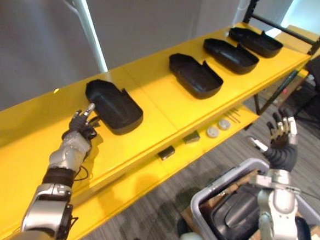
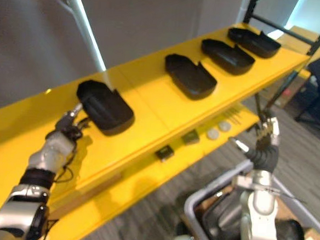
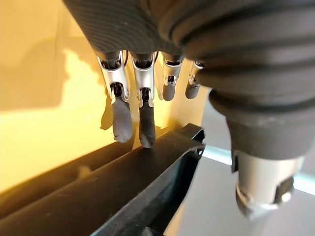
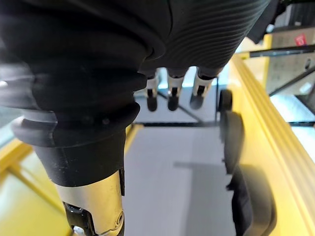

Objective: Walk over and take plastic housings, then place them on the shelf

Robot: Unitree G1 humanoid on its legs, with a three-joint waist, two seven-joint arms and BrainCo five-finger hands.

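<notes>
1. Four plastic housings sit in a row on the top board of the yellow shelf (image 1: 155,106): the nearest housing (image 1: 114,107), the second housing (image 1: 195,74), the third housing (image 1: 230,55) and the far housing (image 1: 255,41). We'd call a good part of the placing done.
2. The grey bin (image 1: 222,179) by the right arm holds at least one more dark housing (image 1: 236,213), so we judge more trips are left.
3. The left hand (image 1: 81,126) is at the near end of the nearest housing. Its fingers (image 3: 146,123) are straight, with the tips resting on the housing's rim and not curled round it. That's contact only, no grip, and the housing lies on the shelf carrying its own weight.
4. We read this step as a release or a final nudge into line.
5. The right hand (image 1: 281,134) is raised above the bin with fingers straight and empty, well apart from the row on the shelf.
6. The lower board carries small dark blocks (image 1: 166,152) and round discs (image 1: 213,132), which aren't part of our job.
</notes>
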